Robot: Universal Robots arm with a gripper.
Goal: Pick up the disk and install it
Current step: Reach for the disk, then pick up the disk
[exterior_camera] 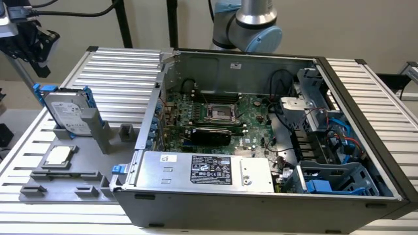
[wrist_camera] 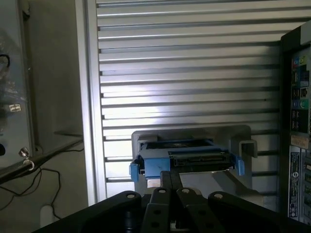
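Observation:
The disk [exterior_camera: 68, 113] stands on edge in a grey holder [exterior_camera: 98, 129] at the exterior view's left; it is silver-grey with a white label and a bright blue carrier. My black gripper [exterior_camera: 42, 68] hangs above and behind it, well clear of it. In the wrist view the gripper [wrist_camera: 170, 175] is shut with nothing between its fingers, and the disk's blue-framed edge [wrist_camera: 187, 162] lies just beyond the fingertips in the holder [wrist_camera: 240, 141].
An open computer case [exterior_camera: 365, 98] takes up the middle and right of the ribbed table [exterior_camera: 124, 63], with a motherboard [exterior_camera: 216, 115], a long silver box [exterior_camera: 202, 169] and a blue drive bay [exterior_camera: 333, 178]. A small square chip [exterior_camera: 58, 155] lies on the grey fixture. The case's rear panel [wrist_camera: 297, 121] shows beside the holder.

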